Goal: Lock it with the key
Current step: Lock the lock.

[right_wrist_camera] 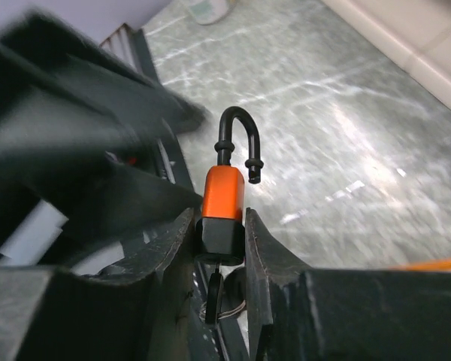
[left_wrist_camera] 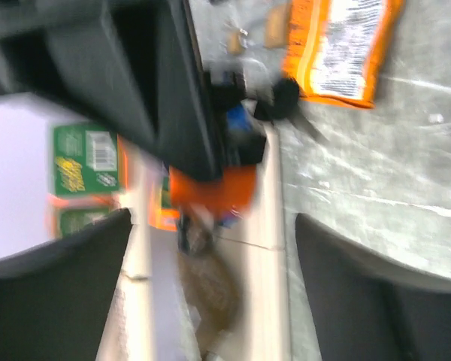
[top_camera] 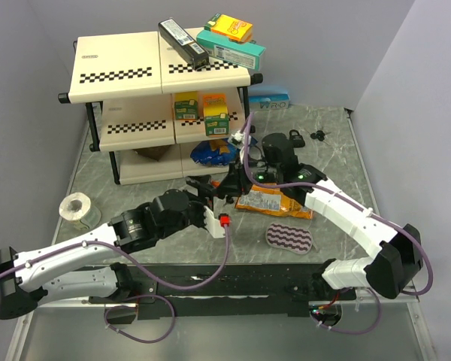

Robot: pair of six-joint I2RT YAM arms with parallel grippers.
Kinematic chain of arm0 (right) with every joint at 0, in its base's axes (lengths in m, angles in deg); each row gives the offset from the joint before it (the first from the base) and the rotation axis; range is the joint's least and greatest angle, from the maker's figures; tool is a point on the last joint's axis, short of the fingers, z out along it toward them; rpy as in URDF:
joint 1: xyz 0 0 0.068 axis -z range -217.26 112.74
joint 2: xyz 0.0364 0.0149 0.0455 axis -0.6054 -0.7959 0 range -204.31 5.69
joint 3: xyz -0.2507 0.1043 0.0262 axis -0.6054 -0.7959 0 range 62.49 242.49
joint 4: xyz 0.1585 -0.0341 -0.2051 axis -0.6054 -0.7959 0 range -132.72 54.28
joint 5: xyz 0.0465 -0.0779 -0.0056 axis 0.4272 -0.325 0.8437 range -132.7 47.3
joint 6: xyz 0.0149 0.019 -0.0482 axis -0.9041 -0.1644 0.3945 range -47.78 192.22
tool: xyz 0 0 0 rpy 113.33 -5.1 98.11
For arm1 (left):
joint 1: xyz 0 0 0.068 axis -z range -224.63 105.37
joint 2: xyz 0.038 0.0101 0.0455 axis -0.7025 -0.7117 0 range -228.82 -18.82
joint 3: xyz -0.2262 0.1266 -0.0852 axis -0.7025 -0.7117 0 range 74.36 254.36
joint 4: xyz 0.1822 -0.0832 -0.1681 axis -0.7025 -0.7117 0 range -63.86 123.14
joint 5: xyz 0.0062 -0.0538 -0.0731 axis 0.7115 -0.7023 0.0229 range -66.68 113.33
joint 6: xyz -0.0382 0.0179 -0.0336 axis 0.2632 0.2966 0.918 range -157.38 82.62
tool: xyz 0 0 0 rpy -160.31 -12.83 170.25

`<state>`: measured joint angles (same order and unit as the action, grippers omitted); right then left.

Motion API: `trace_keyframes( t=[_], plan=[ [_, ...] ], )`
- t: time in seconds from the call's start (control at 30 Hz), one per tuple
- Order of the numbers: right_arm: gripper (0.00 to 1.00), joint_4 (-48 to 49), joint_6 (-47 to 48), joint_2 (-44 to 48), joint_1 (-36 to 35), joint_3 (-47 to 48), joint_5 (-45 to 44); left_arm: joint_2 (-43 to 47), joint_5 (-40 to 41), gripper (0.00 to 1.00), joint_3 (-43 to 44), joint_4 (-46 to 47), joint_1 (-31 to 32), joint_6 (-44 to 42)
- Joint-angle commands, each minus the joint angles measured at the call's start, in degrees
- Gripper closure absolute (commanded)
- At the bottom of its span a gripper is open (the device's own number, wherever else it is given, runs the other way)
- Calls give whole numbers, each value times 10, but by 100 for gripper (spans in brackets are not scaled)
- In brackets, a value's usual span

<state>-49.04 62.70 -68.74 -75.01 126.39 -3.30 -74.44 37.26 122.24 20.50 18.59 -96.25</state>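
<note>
An orange padlock (right_wrist_camera: pixel 224 197) with a black base is clamped between the fingers of my right gripper (right_wrist_camera: pixel 219 226). Its black shackle (right_wrist_camera: pixel 237 134) stands open, the free end out of the body. The key (right_wrist_camera: pixel 214 295) hangs from the keyhole under the base, between the fingers. In the blurred left wrist view the padlock (left_wrist_camera: pixel 210 188) shows ahead of my left gripper (left_wrist_camera: pixel 210 293), whose jaws are spread wide with nothing between them. From above, the left gripper (top_camera: pixel 204 192) and right gripper (top_camera: pixel 229 184) meet mid-table, and the padlock is hidden between them.
A cream three-tier shelf (top_camera: pixel 135 75) with boxes stands at the back left. An orange snack bag (top_camera: pixel 274 201) and a purple striped pad (top_camera: pixel 291 238) lie right of the grippers. A tape roll (top_camera: pixel 77 207) sits at the left, and a blue object (top_camera: pixel 214 153) lies on the shelf's bottom tier.
</note>
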Motion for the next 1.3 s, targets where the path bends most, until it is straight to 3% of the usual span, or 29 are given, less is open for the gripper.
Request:
trace_keyframes(
  t=[0.0, 0.2, 0.33, 0.43, 0.53, 0.6, 0.7, 0.83, 1.13, 1.27],
  plan=[
    [100, 29, -2, 52, 39, -14, 51, 25, -6, 1, 55, -109, -11, 156],
    [100, 13, 7, 92, 119, -40, 134, 56, -183, 4, 131, -260, -97, 332],
    [100, -28, 87, 129, 136, -43, 174, 35, -301, 4, 174, -321, -172, 417],
    [100, -61, 164, 152, 135, -43, 206, 10, -393, 4, 196, -331, -220, 489],
    [100, -93, 201, 168, 133, -35, 240, 7, -448, 3, 188, -275, -259, 540],
    [100, -118, 218, 175, 131, -25, 265, 2, -480, 1, 184, -253, -270, 536],
    [100, -166, 272, 184, 116, -7, 277, -6, -525, 10, 178, -223, -269, 498],
    [100, -195, 334, 198, 89, -3, 257, 9, -523, 16, 132, -134, -252, 469],
    [100, -178, 317, 220, 56, -9, 217, 20, -483, 26, 96, -93, -144, 401],
    [100, -167, 313, 224, 44, -13, 198, 12, -481, 37, 104, -86, -129, 401]
  ],
)
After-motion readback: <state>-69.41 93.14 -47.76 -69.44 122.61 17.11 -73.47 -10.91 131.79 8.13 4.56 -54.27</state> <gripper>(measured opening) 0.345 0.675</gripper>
